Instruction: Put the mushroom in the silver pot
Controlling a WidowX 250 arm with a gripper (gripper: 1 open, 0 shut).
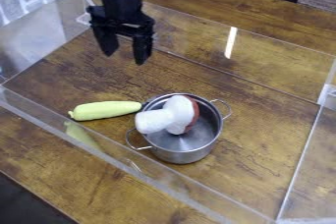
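The mushroom (168, 118), white stem toward the left and reddish-brown cap toward the right, lies tilted inside the silver pot (184, 144), its stem resting over the pot's left rim. The pot stands on the wooden table at lower centre with small loop handles on its sides. My gripper (121, 47) hangs well up and to the left of the pot, pointing down at the table. Its two black fingers stand apart and open with nothing between them.
A long pale green vegetable (105, 111) lies on the table just left of the pot. Clear acrylic walls (157, 184) run along the front, left and right of the work area. A bright light glare (231, 41) shows on the wood at the back.
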